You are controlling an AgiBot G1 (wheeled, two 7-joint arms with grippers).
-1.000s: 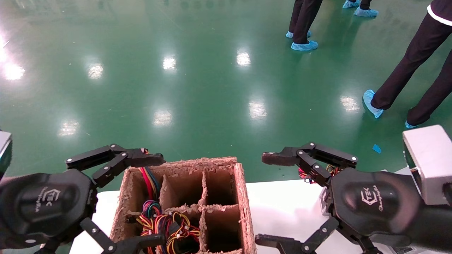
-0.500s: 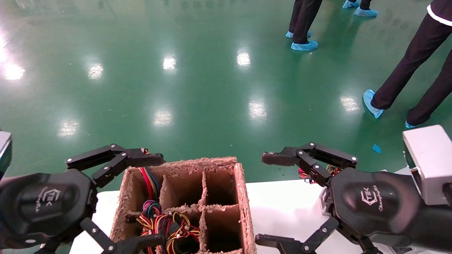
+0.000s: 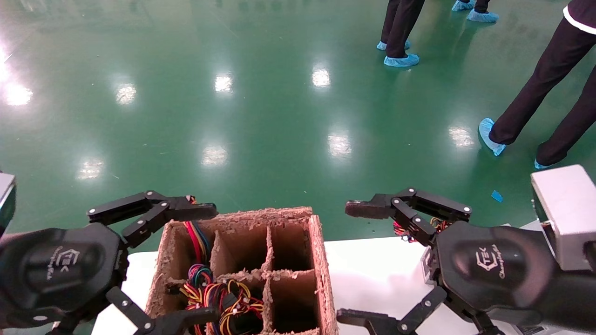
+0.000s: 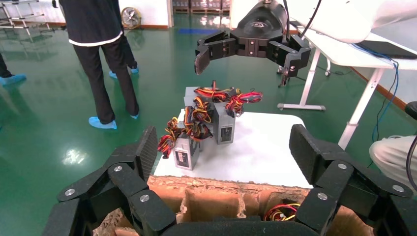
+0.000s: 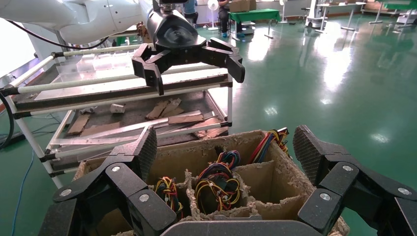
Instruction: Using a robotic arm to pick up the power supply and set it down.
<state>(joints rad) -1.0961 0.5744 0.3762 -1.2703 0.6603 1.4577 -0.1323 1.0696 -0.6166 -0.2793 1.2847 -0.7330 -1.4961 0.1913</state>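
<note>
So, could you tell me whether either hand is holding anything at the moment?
Nothing is held. The left hand and right hand are both open, hovering at either side of the divided cardboard box.

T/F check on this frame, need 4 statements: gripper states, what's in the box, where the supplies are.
1. Both the left gripper and right gripper are open. True.
2. The right gripper holds a power supply. False: it is empty.
3. Every compartment of the cardboard box holds wires. False: the compartments on the robot's right look empty.
4. Several power supplies stand on the white table beside the box. True.
</note>
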